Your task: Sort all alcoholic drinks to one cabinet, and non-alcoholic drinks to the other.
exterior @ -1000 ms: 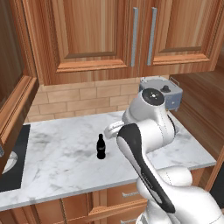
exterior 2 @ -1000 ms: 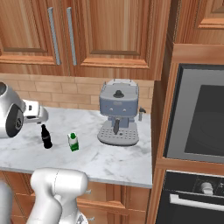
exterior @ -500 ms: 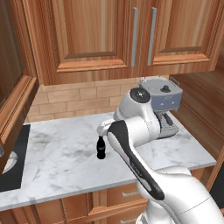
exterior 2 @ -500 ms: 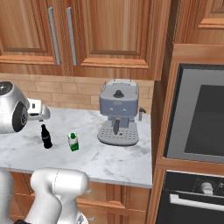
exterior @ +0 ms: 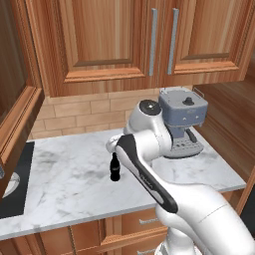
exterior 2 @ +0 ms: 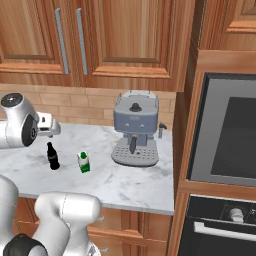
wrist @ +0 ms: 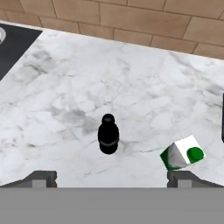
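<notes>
White-veined marble counter (exterior: 69, 184) runs under closed reddish-brown wooden wall cabinets (exterior: 107, 42) in the left base view; a small black cola-shaped bottle (exterior: 115, 167) stands upright mid-counter, the white arm bent just above it.

From the right base view, a small green-and-white carton (exterior 2: 84, 162) stands just beside that bottle, near a grey-blue espresso machine (exterior 2: 135, 129).

Looking along the hand, the gripper (wrist: 111, 177) hangs spread wide and empty, the bottle centred between its tips, likely lined up for a grab.
</notes>
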